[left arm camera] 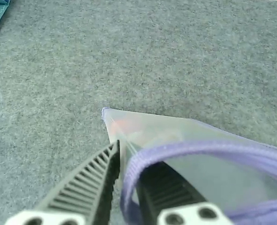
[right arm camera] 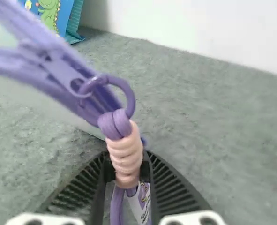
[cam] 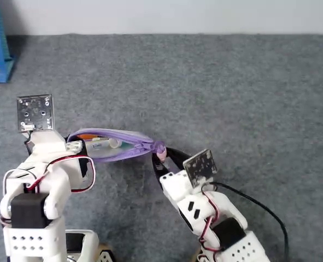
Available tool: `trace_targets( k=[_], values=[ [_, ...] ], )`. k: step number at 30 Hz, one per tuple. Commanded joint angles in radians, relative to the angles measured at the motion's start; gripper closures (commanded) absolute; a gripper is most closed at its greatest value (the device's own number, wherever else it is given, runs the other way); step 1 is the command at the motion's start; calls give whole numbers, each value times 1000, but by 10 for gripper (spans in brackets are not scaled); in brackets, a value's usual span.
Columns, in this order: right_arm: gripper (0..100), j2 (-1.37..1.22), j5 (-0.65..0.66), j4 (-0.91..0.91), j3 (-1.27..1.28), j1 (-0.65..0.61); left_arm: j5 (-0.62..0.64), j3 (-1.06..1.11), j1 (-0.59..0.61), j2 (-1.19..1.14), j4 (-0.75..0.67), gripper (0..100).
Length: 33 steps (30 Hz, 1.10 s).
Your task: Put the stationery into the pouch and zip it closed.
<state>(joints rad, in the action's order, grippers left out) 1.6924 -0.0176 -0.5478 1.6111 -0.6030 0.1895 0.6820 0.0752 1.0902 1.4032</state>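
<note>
Clear purple-zipped pouch (cam: 115, 147) spans lengthwise between left pincer (left arm camera: 131, 158), clamped on its end, and right pincer (right arm camera: 125, 163), gripping the pink-wrapped zip cord (right arm camera: 124, 145).

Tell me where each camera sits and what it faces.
High view: fixed overhead, facing down on grey table, both arms, clear plastic pouch with purple zip.
Left wrist view: on the left arm, facing along the left gripper clamping the pouch's edge.
Right wrist view: on the right arm, facing along the right gripper holding the pink cord zipper pull.
Shared: all three show the pouch.
</note>
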Motion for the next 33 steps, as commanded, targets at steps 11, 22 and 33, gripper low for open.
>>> trace_targets(
  k=[11, 22, 33],
  values=[
    [826, 97, 38, -94, 0, 8, 8, -4, 0, -6, -18, 988],
    [832, 122, 40, -24, 3, -7, 8, -2, 0, -6, -17, 988],
    [834, 122, 46, -24, 2, -64, 8, 8, 0, -6, -20, 988]
  ],
)
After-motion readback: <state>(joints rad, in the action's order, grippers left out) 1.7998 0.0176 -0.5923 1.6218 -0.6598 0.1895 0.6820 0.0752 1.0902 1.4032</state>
